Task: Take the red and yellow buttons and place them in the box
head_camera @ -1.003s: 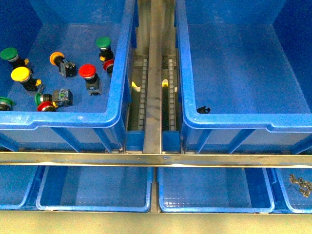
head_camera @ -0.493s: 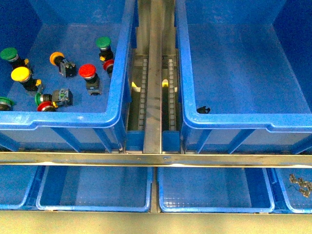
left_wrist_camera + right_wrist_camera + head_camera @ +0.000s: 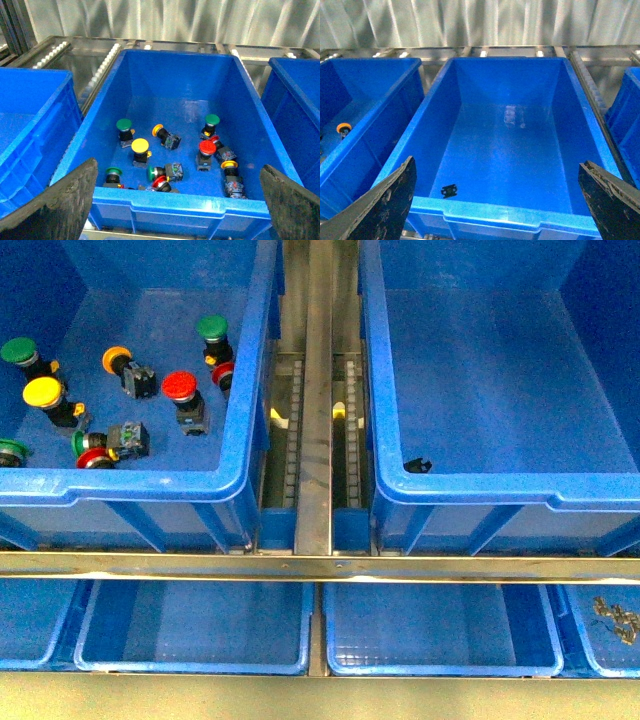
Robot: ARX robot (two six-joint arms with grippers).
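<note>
The red and yellow buttons lie mixed with green ones on the floor of the left blue bin (image 3: pixel 120 483). In the front view I see a yellow cap (image 3: pixel 42 392), an orange cap (image 3: pixel 117 360) and a red cap (image 3: pixel 179 386). The left wrist view shows the yellow one (image 3: pixel 140 145) and a red one (image 3: pixel 206 147) too. My left gripper (image 3: pixel 178 165) hangs open above that bin's near rim (image 3: pixel 165 207), holding nothing. The box (image 3: pixel 500 485) on the right holds only a small black piece (image 3: pixel 419 465). My right gripper (image 3: pixel 496 162) is open over its near rim (image 3: pixel 490 212). Neither arm shows in the front view.
A steel rail with roller tracks (image 3: pixel 318 390) runs between the two bins. A metal bar (image 3: pixel 320 567) crosses in front of them. Below it sit shallow blue trays (image 3: pixel 190 625), and the far right tray holds small metal parts (image 3: pixel 615 617).
</note>
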